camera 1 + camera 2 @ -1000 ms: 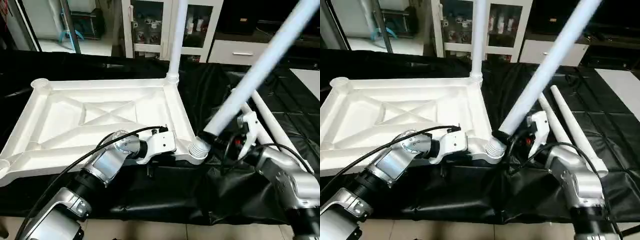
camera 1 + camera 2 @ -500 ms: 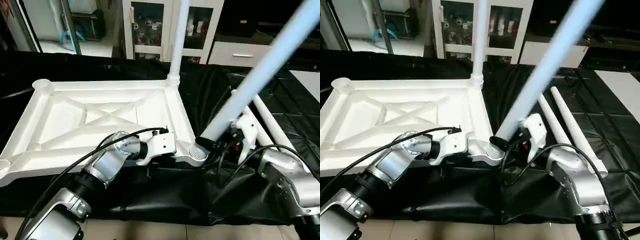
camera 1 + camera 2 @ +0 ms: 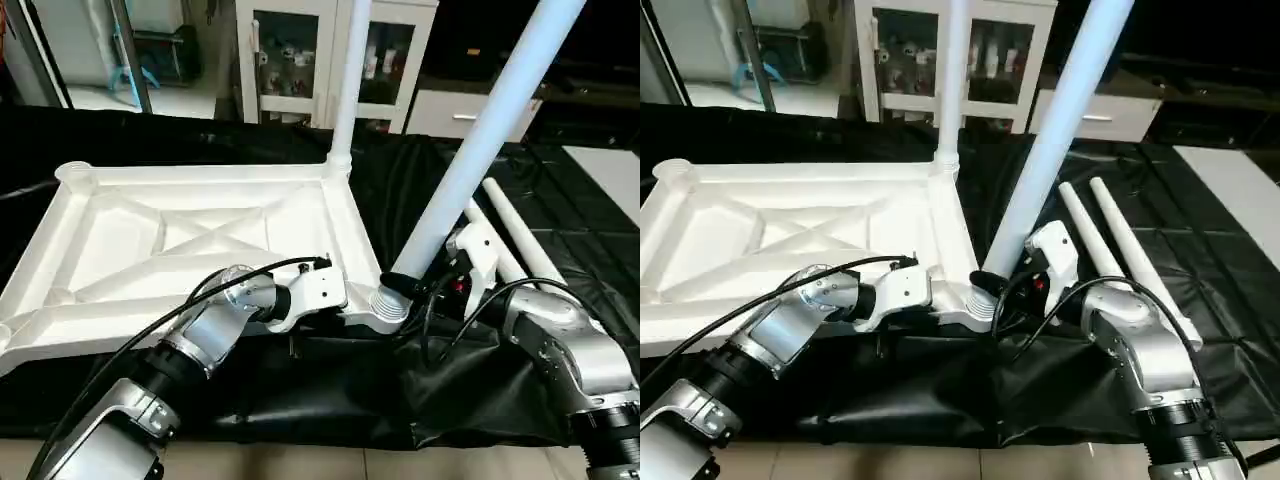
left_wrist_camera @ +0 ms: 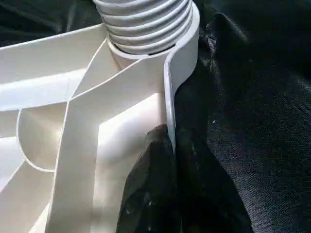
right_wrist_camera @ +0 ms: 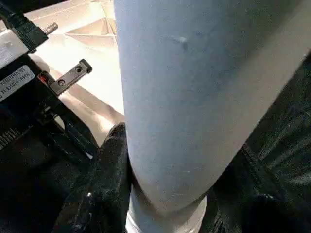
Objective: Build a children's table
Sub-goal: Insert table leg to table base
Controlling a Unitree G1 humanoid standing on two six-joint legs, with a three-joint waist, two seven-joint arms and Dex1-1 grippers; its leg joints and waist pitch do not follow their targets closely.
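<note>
Table top [image 3: 190, 240] is laid upside down on the black-draped desk [image 3: 600, 240], X-ribs up. One leg [image 3: 347, 80] is seated upright in the far right corner socket. A second leg [image 3: 480, 150] is held tilted, its lower end entered in the near right corner socket [image 3: 388, 305], not yet upright. Two spare legs [image 3: 1110, 240] are seen lying on the desk just beyond the right arm.

Left jaws [image 4: 167, 165]: pressed together on the thin side rim of the table top, close by the ribbed socket. Right jaws [image 5: 165, 194]: half spread, clamped around the tilted leg low down, near the socket.

Risks, as judged:
- The leg is leaning; if it is pressed or turned at this angle, it may be jammed crooked or cross-threaded in the socket ribs.
- The rim pinch is narrow; a sideways push from the leg could cause the top to be slid or pivoted on the slick cloth, or the rim to be slipped from the grip.
- With the long leg gripped low, its free end could be swung off line easily.
- The spare legs could be knocked and rolled by the right forearm.
</note>
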